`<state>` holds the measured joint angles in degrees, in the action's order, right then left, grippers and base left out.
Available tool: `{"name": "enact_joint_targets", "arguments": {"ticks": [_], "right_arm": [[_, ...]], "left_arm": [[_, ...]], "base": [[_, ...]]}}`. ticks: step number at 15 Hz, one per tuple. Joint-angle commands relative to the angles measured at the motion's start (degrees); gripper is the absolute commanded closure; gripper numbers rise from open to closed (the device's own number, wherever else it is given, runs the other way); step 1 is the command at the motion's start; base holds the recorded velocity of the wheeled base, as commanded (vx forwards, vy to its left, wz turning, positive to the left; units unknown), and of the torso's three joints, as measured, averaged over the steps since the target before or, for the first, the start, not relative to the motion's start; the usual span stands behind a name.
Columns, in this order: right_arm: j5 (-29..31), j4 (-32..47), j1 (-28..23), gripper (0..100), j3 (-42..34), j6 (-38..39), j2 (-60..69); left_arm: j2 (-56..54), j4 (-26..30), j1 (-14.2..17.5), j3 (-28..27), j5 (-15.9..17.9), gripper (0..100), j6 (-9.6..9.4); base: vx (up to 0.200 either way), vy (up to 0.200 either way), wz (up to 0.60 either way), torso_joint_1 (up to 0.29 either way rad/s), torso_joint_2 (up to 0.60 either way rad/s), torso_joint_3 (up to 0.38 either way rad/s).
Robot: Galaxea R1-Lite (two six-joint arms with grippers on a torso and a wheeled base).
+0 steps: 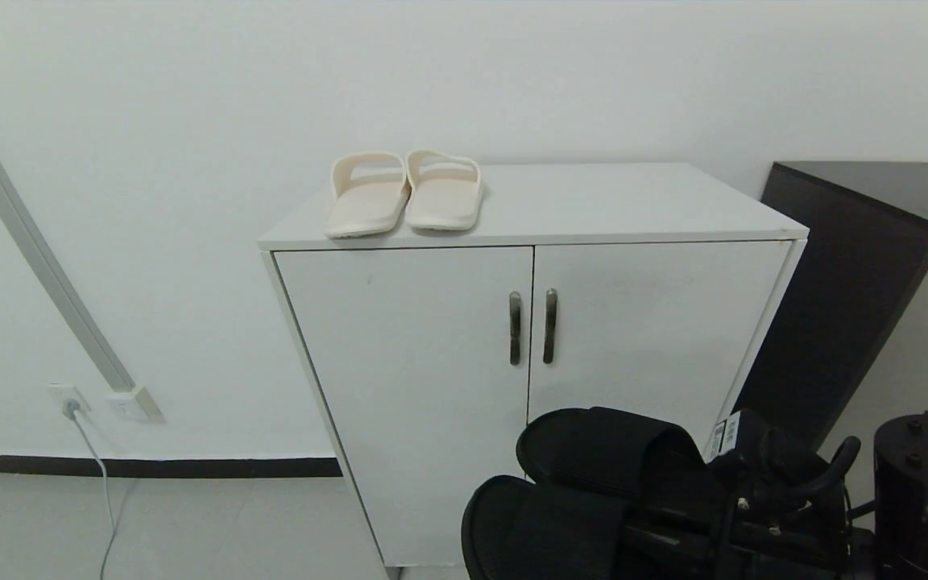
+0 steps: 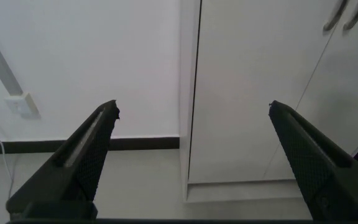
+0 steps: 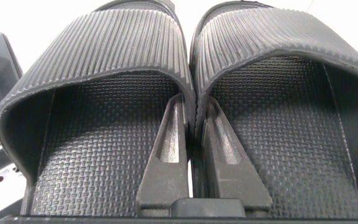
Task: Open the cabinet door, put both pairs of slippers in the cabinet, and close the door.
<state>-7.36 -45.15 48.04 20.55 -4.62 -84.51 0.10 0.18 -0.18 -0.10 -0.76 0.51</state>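
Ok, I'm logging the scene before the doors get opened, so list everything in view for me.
cabinet: one, white, against the wall, both doors shut
door handles: two, dark, upright where the doors meet
cream slippers: one pair, cream, side by side on the cabinet top, left part
black slippers: one pair, black, held low before the cabinet
dark cabinet: one, near-black, right of the white one
wall socket: one, white, low on the wall, left, grey cable plugged in
left gripper: one, black, open, empty
right gripper: one, black, shut on the black slippers' inner walls
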Motion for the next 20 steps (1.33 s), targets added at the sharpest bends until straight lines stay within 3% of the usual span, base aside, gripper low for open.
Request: {"name": "enact_joint_targets", "arguments": {"ticks": [1, 9, 13, 14, 15, 20], "right_arm": [[-0.02, -0.02, 0.03, 100, -0.07, -0.04, 0.13], [-0.11, -0.02, 0.03, 100, -0.78, -0.04, -0.13], [-0.20, -0.02, 0.03, 100, -0.87, -0.04, 0.04], [-0.20, -0.02, 0.03, 100, -0.87, -0.04, -0.05], [-0.20, -0.02, 0.03, 100, -0.87, -0.04, -0.22], [-0.28, -0.11, 0.03, 100, -1.13, -0.04, 0.22]], "left_arm": [[0.08, -0.01, 0.01, 0.01, -0.04, 0, 0.02], [0.43, 0.08, 0.01, -0.08, 0.32, 0, -0.42], [0.34, -0.09, 0.01, -0.69, -0.21, 0, -0.25], [3.51, 0.08, 0.01, -7.64, -0.12, 0, 2.04], [7.81, 0.08, 0.01, -13.09, 0.49, 0, 6.17], [24.60, -0.89, -4.21, -22.14, 13.32, 0, 7.05]], "base": [[0.000, 0.000, 0.00, -0.129, 0.46, 0.339], [0.000, 0.000, 0.00, -0.057, 0.44, 0.368], [0.000, 0.000, 0.00, 0.001, 0.02, 0.018], [0.000, 0.000, 0.00, 0.000, 0.00, 0.000], [0.000, 0.000, 0.00, 0.000, 0.00, 0.000], [0.000, 0.000, 0.00, 0.000, 0.00, 0.000]]}}
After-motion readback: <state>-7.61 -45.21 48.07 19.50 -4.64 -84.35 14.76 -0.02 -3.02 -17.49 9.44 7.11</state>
